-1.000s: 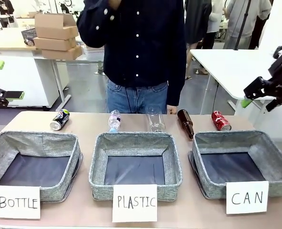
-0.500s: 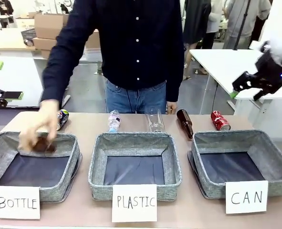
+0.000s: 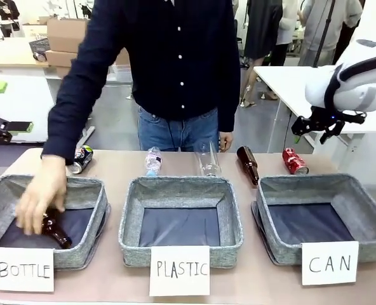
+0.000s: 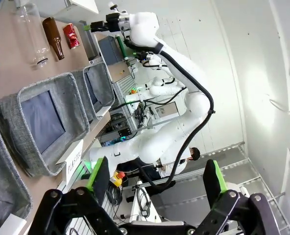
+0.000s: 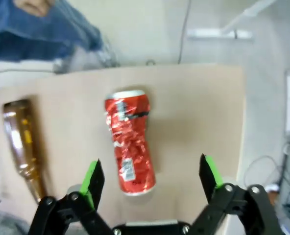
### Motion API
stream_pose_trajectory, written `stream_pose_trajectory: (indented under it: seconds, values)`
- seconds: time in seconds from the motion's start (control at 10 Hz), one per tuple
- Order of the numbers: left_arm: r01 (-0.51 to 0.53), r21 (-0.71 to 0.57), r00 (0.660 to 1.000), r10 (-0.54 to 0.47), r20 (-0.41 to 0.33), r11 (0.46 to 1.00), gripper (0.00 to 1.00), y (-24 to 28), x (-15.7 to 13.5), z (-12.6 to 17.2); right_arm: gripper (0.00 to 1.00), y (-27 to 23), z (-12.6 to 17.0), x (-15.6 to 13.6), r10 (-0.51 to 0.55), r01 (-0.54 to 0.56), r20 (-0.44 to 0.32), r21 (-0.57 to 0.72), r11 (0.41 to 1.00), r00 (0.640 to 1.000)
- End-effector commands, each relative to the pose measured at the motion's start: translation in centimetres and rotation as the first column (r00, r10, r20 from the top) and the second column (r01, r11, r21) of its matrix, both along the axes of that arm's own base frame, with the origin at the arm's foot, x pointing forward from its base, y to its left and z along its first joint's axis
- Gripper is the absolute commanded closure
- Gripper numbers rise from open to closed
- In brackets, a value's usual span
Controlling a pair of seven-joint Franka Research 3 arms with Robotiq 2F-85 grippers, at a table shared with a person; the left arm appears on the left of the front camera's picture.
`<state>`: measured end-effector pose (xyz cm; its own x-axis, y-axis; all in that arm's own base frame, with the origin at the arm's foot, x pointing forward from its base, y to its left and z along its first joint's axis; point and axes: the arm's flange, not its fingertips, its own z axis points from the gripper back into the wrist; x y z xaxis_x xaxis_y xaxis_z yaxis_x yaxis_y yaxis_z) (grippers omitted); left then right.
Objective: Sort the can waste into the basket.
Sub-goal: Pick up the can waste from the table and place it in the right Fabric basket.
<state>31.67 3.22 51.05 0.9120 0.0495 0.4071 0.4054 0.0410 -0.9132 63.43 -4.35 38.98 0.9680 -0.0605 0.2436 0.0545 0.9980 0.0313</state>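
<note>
Right gripper (image 3: 310,136): raised above the far right corner of the table (image 3: 115,166), over the red can (image 3: 295,161). Fingers spread wide, gripping nothing. In the right wrist view the green pads stand either side of the can from above, clear of it.
Left gripper (image 4: 156,171): fingers wide apart with nothing between them. Held off the table's left side in the front view, well apart from every item.
Red can: dented, lying on its side on the table just beyond the far rim of the CAN basket (image 3: 283,249). Near the brown glass bottle (image 3: 247,164), not touching it.
Black can (image 3: 80,159): on its side at the far left of the table, behind the BOTTLE basket (image 3: 86,185), partly hidden by the person's sleeve.
CAN basket: rightmost of three in the front view, dark lining showing, white "CAN" card (image 3: 329,262) against its front wall.
PLASTIC basket (image 3: 180,184): middle position. Two clear plastic bottles (image 3: 152,160) lie on the table behind it.
Person's hand (image 3: 42,200): reaching down into the BOTTLE basket, fingers on a second brown bottle (image 3: 53,230) that lies on the lining.
</note>
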Motion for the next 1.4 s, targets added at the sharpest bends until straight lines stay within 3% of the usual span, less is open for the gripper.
stream_pose_trajectory:
  seconds: [0.0,0.4,0.7,1.1,1.2,1.3]
  values:
    - [0.002,-0.020,1.000,-0.001,0.026,1.000,0.00,-0.2,0.0,0.2,0.00,-0.1,0.1,1.6,0.006,-0.008,-0.081,-0.014,1.000,0.997]
    - [0.002,-0.020,1.000,-0.001,0.026,1.000,0.00,-0.2,0.0,0.2,0.00,1.0,-3.8,2.6,0.076,-0.064,-0.155,0.080,0.995,0.985]
    - [0.002,-0.020,1.000,-0.001,0.026,1.000,0.00,-0.2,0.0,0.2,0.00,2.7,-6.3,4.0,0.092,-0.082,-0.176,0.062,0.995,0.980]
    - [0.002,-0.020,1.000,-0.001,0.026,1.000,0.00,-0.2,0.0,0.2,0.00,3.4,-7.2,4.6,0.077,-0.073,-0.221,0.024,0.997,0.972]
    - [0.002,-0.020,1.000,-0.001,0.026,1.000,0.00,-0.2,0.0,0.2,0.60,3.5,-7.3,4.6,0.080,-0.081,-0.226,0.003,0.997,0.971]
    - [0.002,-0.020,1.000,-0.001,0.026,1.000,0.00,-0.2,0.0,0.2,0.60,3.5,-7.3,4.6,0.084,-0.084,-0.231,0.007,0.996,0.969]
